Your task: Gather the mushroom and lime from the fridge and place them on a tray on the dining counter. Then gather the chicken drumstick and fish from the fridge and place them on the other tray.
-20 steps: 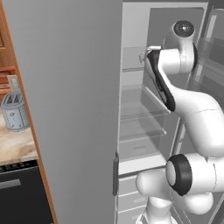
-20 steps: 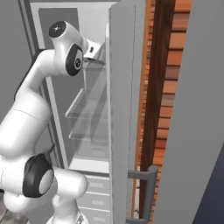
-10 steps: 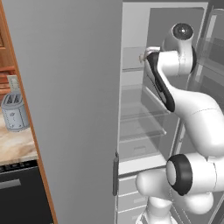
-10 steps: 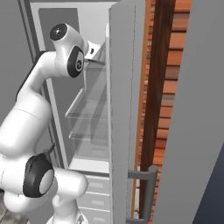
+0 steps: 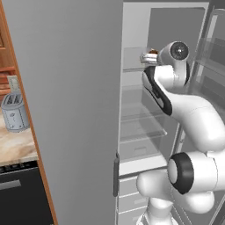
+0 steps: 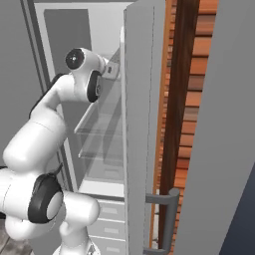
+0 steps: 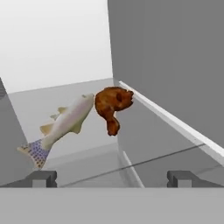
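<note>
My gripper (image 7: 113,178) is open and reaches into the fridge (image 5: 132,26) at its top glass shelf (image 7: 87,148). On that shelf, ahead of the fingertips (image 7: 43,177), lies the fish (image 7: 65,122), silvery with a speckled tail, slanted with its tail toward me. Its head touches the chicken drumstick (image 7: 111,107), a reddish-brown lump just to its right. Both lie apart from the fingers, with nothing between the jaws. In the left base view the gripper (image 5: 148,57) sits at the shelf's front edge. The mushroom, the lime, both trays and the dining counter are out of view.
The open grey fridge door (image 5: 74,110) stands close on the arm's left, and the other door (image 6: 142,124) with its bar handle (image 6: 169,219) close on the right. Lower glass shelves (image 5: 140,127) and drawers (image 5: 132,193) lie below. A toaster (image 5: 15,112) sits on the side counter.
The arm's upper joints have dropped a little and the hand has edged slightly further in at the top shelf. The jaws have stayed open.
</note>
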You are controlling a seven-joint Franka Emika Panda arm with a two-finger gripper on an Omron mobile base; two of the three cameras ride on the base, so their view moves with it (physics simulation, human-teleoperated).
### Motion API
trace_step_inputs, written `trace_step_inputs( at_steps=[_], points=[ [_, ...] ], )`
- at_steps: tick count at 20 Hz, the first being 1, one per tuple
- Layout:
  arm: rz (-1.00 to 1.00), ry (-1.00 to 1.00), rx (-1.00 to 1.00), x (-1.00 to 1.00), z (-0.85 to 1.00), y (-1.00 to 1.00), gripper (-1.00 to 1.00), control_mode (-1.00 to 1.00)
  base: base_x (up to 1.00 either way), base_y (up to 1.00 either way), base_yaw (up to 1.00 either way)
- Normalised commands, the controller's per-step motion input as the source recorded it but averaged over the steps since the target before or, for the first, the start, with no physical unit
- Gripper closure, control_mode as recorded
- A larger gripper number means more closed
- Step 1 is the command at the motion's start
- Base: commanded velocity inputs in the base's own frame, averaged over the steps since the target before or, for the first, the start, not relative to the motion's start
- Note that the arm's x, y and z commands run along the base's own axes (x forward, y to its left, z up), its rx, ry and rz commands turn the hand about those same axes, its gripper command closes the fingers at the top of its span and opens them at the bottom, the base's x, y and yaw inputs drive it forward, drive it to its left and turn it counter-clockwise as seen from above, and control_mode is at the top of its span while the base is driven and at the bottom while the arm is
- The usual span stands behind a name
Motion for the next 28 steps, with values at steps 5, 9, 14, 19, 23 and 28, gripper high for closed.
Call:
trace_step_inputs(
  at_steps=[5,9,14,19,23,28],
  points=[
    [0.02,0.01,0.01,0.66,0.42,0.0,-1.0,-1.0,0.0,0.0,0.0],
    [0.0,0.06,0.0,0.35,0.45,0.0,-1.0,-1.0,0.0,0.0,0.0],
    [0.0,0.05,0.0,0.19,0.08,0.0,-1.0,-1.0,0.0,0.0,0.0],
    [0.0,0.0,0.0,0.07,-0.07,0.0,-1.0,-1.0,0.0,0.0,0.0],
    [0.0,0.0,0.0,0.05,-0.21,0.0,-1.0,-1.0,0.0,0.0,0.0],
    [0.0,0.0,0.0,0.22,-0.18,0.0,-1.0,-1.0,0.0,0.0,0.0]
  ],
)
